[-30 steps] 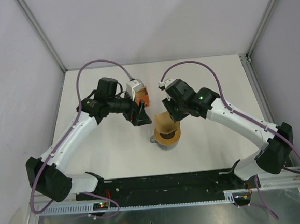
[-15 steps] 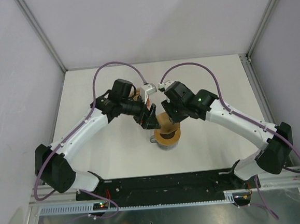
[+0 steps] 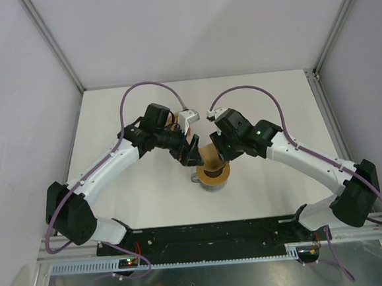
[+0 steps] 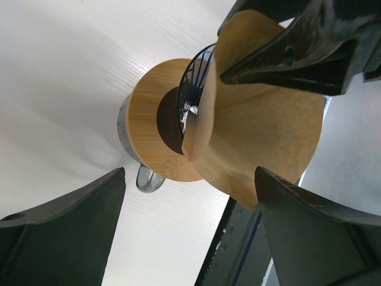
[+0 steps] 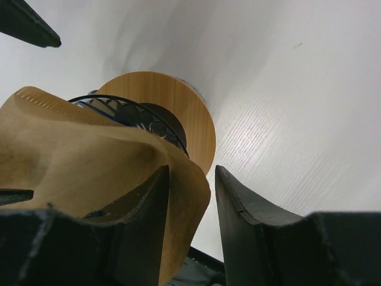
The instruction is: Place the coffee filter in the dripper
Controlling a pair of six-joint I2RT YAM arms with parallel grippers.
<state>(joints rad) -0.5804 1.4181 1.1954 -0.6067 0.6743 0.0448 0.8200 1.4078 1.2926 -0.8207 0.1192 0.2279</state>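
Two arms now crowd the middle of the surface (image 4: 59, 89), as they did a moment ago. The left arm has shifted a little, and the left fingers (image 4: 65, 232) are just beside the coffee filter (image 4: 262, 137). They are spread wide with nothing in them, one to each side of the paper as seen from that wrist.

The right arm has barely shifted. The right fingers (image 5: 256, 226) stand part-way apart with a curled fold of the filter's rim between them. The paper lies against one finger and a sliver of bare surface shows beside the other. Whether they pinch the paper or only cradle it, I cannot tell.

The filter stands tilted and crumpled, most of it above the dripper (image 4: 193, 89). The dripper's dark ribbed wall and rim show just behind the paper's edge. It sits on the cup (image 4: 146, 125), which has a wooden ring top, in the middle of the surface. I cannot make out whether the filter's point has entered the dripper's mouth. The paper is clearly not opened out or pressed against the ribs.

To my eye the job is close but unfinished. The left arm's nearness suggests a two-handed step, such as spreading or steadying the paper so it settles. The thin paper could buckle, or the light dripper could tip off the ring.
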